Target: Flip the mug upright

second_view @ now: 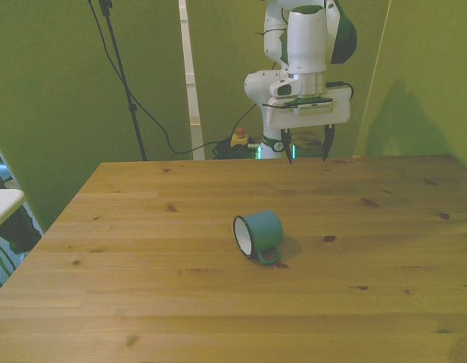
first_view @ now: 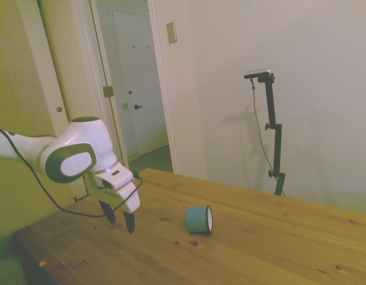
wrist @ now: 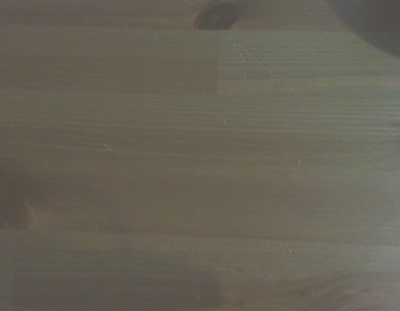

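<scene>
The wrist view shows only blurred table (wrist: 200, 168) planks, while the side view cuts off the arm (first_view: 16, 148) at its edge and hides the mug (first_view: 198, 219) handle.

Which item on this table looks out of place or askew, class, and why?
The teal mug lies tipped on its side in the middle of the wooden table, with its white opening turned toward the front view's left and its handle down by the wood. Nothing has spilled. The pincer hangs open near the far edge, well away from it.
</scene>
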### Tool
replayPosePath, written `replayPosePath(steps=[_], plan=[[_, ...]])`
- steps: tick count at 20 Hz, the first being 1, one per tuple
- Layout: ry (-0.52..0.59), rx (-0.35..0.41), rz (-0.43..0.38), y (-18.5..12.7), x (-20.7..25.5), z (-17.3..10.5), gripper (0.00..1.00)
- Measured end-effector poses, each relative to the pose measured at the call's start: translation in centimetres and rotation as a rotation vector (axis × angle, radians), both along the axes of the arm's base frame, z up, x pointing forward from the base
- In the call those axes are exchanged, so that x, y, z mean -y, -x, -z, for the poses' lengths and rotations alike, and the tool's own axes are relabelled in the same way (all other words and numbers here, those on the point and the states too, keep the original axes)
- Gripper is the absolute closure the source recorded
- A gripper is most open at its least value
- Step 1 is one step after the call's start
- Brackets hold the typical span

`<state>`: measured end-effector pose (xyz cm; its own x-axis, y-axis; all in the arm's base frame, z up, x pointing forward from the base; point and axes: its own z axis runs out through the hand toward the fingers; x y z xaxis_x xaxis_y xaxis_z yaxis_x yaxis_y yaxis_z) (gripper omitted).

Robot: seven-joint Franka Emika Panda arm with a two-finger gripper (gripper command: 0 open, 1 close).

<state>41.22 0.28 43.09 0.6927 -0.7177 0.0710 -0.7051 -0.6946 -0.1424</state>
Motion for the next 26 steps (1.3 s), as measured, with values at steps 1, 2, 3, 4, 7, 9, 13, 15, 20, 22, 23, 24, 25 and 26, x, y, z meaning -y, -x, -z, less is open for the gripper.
replayPosePath(steps=[1,2,3,4,7,9,13,15,20,22,23,24,25,26], plan=[[0.001,0.0,0.001,0.0,0.0,0.0,0.0],[0.01,-0.001,0.009,0.0,0.0,0.0,0.0],[0.02,0.001,0.004,-0.1,0.0,-0.1,0.0],[0.039,0.01,-0.002,-0.3,0.2,-0.6,0.0],[0.094,0.036,0.003,-1.7,1.8,-3.0,0.0],[0.126,0.042,0.017,-3.4,3.8,-4.8,0.0],[0.176,0.054,0.005,-7.8,7.6,-6.4,0.0],[0.189,0.059,-0.051,-9.8,9.2,-6.5,0.0],[0.219,0.05,-0.123,-12.1,9.2,-5.8,0.0],[0.224,0.06,-0.172,-12.5,9.7,-5.3,0.0],[0.224,0.067,-0.195,-12.8,10.4,-5.1,0.0],[0.223,0.072,-0.207,-13.2,11.4,-4.9,0.0],[0.212,0.079,-0.216,-13.7,12.5,-4.8,0.0],[0.198,0.086,-0.223,-14.2,13.7,-4.9,0.0]])
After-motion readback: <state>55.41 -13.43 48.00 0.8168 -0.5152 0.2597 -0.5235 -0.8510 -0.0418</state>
